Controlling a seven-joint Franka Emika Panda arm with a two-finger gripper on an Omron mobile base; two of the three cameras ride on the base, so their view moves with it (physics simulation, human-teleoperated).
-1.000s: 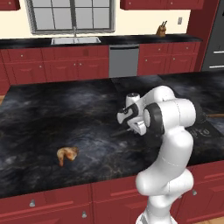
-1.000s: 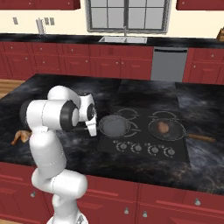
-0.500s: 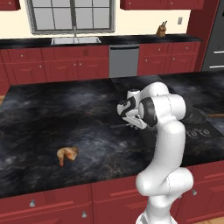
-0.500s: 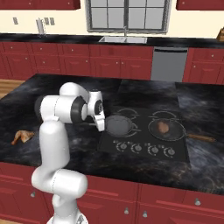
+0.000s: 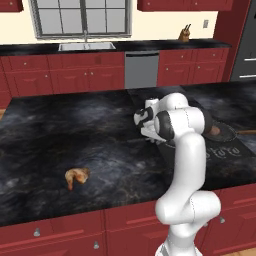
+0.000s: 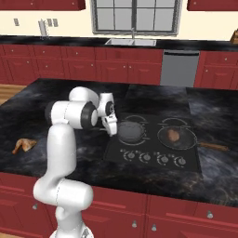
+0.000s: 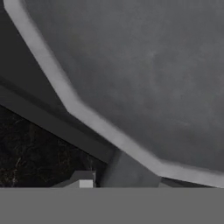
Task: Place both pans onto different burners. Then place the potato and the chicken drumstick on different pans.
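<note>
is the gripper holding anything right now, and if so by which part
It seems to hold the empty pan by the handle where it meets the rim. The gripper is at the pan's left edge, but its fingertips are hidden, so closure cannot be confirmed.

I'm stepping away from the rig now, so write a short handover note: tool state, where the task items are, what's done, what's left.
Tool: low at the near-left pan's handle side; cannot tell if it is open or shut.
Near-left pan: empty, still being positioned on a burner.
Right pan: on another burner of the cooktop, potato inside.
Chicken drumstick: on the counter, far from the cooktop.
Done: right pan placed, potato in.
Left: finish placing the near-left pan, then drumstick into the empty pan.
</note>
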